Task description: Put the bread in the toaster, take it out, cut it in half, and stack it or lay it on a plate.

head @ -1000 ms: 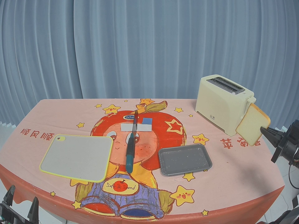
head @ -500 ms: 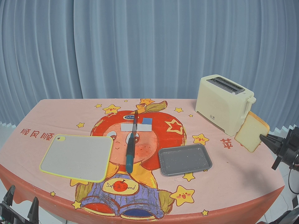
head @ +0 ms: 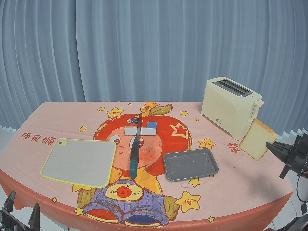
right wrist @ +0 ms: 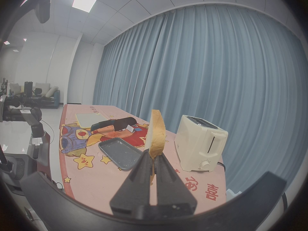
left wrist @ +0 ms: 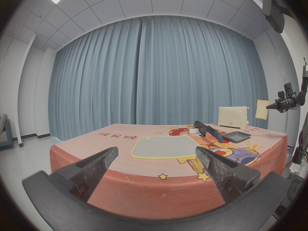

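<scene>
The bread (right wrist: 156,132) has its lower edge hidden inside the right gripper (right wrist: 153,154); the head view's edge crops the left gripper (head: 24,202).

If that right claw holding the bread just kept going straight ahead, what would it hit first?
Probably nothing soon: the right gripper, shut on the bread, points over the table between the tray and toaster, towards the curtain. Depth is unclear, so the bread might brush the toaster.

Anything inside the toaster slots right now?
Nothing sticks out of the toaster slots; their depths are hidden. The bread slice is outside, clamped in the right gripper.
</scene>
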### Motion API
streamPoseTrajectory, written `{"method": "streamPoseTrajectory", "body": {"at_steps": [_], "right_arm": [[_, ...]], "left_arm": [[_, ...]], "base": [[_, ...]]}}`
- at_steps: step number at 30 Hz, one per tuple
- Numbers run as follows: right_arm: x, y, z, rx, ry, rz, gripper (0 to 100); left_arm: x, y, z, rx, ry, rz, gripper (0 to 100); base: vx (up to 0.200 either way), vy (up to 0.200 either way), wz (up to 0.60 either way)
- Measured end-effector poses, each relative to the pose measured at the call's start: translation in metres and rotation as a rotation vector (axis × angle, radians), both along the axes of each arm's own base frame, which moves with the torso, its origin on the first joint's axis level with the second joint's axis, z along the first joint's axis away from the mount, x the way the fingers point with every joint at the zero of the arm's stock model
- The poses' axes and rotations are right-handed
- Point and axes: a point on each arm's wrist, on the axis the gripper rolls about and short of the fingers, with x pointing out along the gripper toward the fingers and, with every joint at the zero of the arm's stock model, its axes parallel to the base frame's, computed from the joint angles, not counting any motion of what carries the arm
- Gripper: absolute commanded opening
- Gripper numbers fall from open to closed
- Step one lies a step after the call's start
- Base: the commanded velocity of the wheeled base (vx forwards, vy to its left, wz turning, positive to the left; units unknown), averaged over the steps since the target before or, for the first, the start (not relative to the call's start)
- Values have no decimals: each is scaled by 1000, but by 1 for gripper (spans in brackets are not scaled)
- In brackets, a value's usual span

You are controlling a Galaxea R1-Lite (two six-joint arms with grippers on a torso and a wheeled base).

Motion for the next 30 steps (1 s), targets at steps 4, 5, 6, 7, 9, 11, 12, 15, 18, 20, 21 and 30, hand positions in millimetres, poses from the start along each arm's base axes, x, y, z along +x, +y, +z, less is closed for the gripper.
{"method": "streamPoseTrajectory", "body": {"at_steps": [4,5,6,7,9,11,12,15,18,20,21,30], "right_arm": [[-1,0,-1,0,6,3,0],[-1,0,-1,0,6,3,0],[-1,0,-1,0,7,3,0],[0,0,-1,0,9,2,0],[2,0,-1,0,10,0,0],[6,0,-1,0,15,-1,0],[7,0,0,0,13,-2,0],[15,0,5,7,5,-6,0],[23,-1,14,25,-9,-11,0],[28,-1,20,36,-21,-14,0],[30,-1,22,40,-26,-15,0],[48,-1,30,45,-33,-22,0]], "left_arm": [[0,0,0,0,0,0,100],[0,0,0,0,0,0,100],[0,0,0,0,0,0,100],[0,0,0,0,0,0,100],[0,0,0,0,0,0,100],[0,0,0,0,0,0,100],[0,0,0,0,0,0,100],[0,0,0,0,0,0,100],[0,0,0,0,0,0,100],[0,0,0,0,0,0,100],[0,0,0,0,0,0,100],[0,0,0,0,0,0,100]], "base": [[0,0,0],[0,0,0],[0,0,0],[0,0,0],[0,0,0],[0,0,0],[0,0,0],[0,0,0],[0,0,0],[0,0,0],[0,0,0],[0,0,0]]}}
